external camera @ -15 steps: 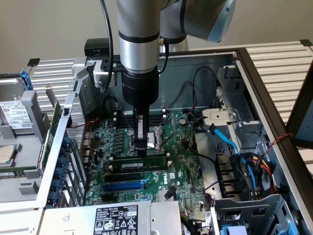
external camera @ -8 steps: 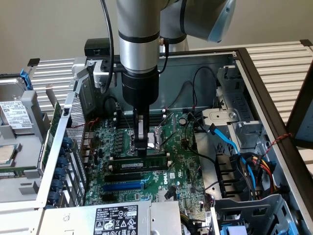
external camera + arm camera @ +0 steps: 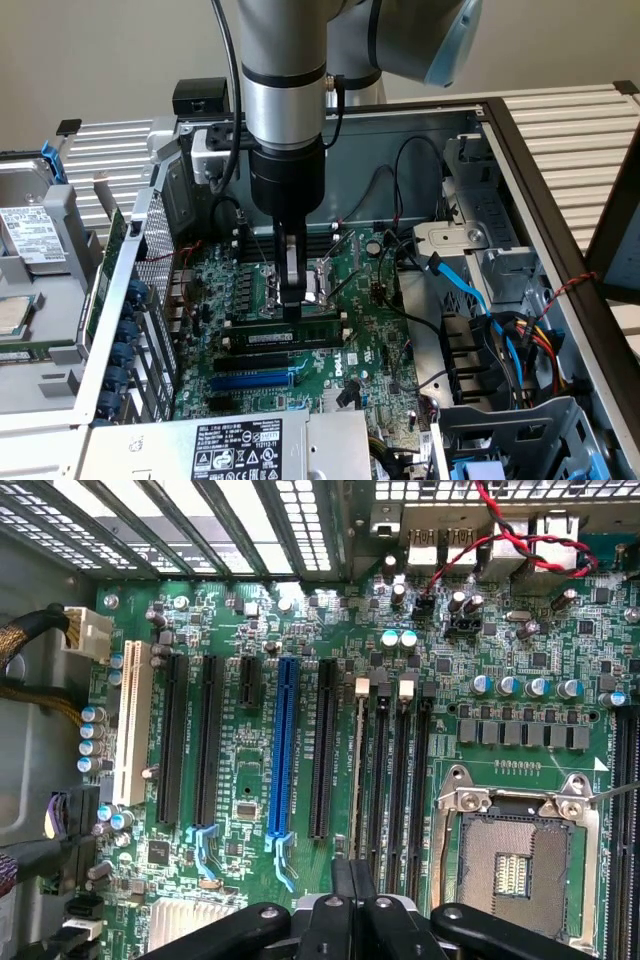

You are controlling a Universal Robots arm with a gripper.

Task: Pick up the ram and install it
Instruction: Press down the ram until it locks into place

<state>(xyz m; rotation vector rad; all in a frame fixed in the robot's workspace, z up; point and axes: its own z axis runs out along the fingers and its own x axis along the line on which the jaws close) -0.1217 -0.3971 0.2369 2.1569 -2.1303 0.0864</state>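
While the gripper (image 3: 291,300) is pressing down with its fingers clenched together on the top edge of the ram (image 3: 285,335), the stick is already sitting upright in a black slot (image 3: 250,362) on the motherboard (image 3: 350,350), so only the final seating looks left. The ram is showing as a long, thin green board with black chips and a white label, lying level along its slot

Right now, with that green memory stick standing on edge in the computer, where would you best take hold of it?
Probably by its long top edge near the middle, pinching the two flat faces and coming straight down from above. The ram stands upright on the motherboard, with a black slot close beside it, so only the top edge looks free. The shut gripper sits right there.
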